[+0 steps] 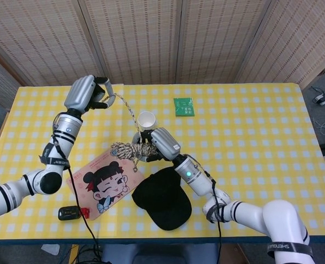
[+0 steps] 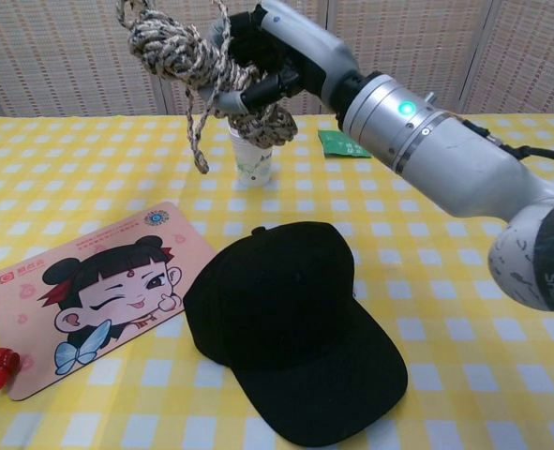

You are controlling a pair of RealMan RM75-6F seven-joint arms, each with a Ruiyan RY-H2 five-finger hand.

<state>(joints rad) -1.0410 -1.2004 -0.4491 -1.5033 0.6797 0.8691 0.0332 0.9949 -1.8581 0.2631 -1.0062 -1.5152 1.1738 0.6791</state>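
My right hand (image 1: 158, 144) (image 2: 281, 56) holds a knotted bundle of speckled rope (image 1: 130, 150) (image 2: 178, 52) in the air above the pink cartoon mat (image 1: 103, 184) (image 2: 84, 292). A single strand runs from the bundle up and left to my left hand (image 1: 85, 94), which pinches its end high over the table's back left. A loose rope tail (image 2: 198, 141) dangles from the bundle. My left hand does not show in the chest view.
A black cap (image 1: 162, 199) (image 2: 291, 328) lies near the front edge beside the mat. A white paper cup (image 1: 146, 119) (image 2: 254, 161) stands behind the bundle. A green card (image 1: 183, 106) (image 2: 344, 142) lies further back. A small black and red device (image 1: 72, 212) sits at front left.
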